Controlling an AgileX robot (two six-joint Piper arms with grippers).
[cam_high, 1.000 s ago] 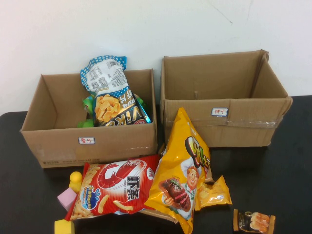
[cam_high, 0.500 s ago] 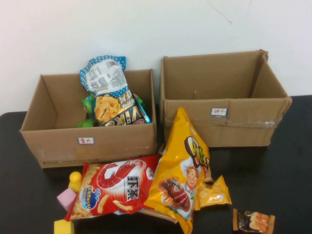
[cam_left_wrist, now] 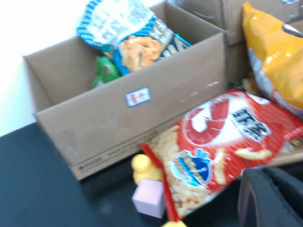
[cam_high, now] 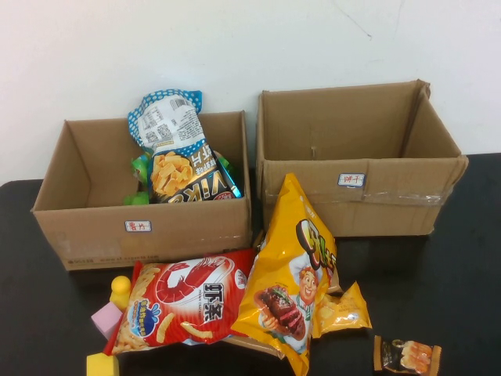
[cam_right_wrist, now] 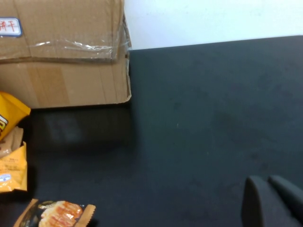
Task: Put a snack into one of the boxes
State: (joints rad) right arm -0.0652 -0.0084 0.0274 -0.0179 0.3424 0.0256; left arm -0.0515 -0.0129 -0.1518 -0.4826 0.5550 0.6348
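The snack [cam_high: 178, 157], a blue-and-white dotted bag with a black "VIK" band, stands tilted inside the lower left box [cam_high: 188, 229], leaning on green packets. The box's small white label has red writing. The left wrist view shows the snack [cam_left_wrist: 128, 33] in that box [cam_left_wrist: 184, 80]. My left gripper [cam_left_wrist: 267, 176] is out of the high view; it hovers over the table in front of the box, near the red bag, shut and empty. My right gripper [cam_right_wrist: 268, 182] is shut and empty over bare black table to the right of the taller box.
A taller taped box [cam_high: 360, 157] stands at the right. A red prawn-stick bag [cam_high: 188, 301], a tall yellow chef bag [cam_high: 293, 274], a small orange packet [cam_high: 342, 309] and a brown wrapped snack [cam_high: 407, 355] lie in front. Yellow and pink blocks [cam_high: 109, 313] sit at front left.
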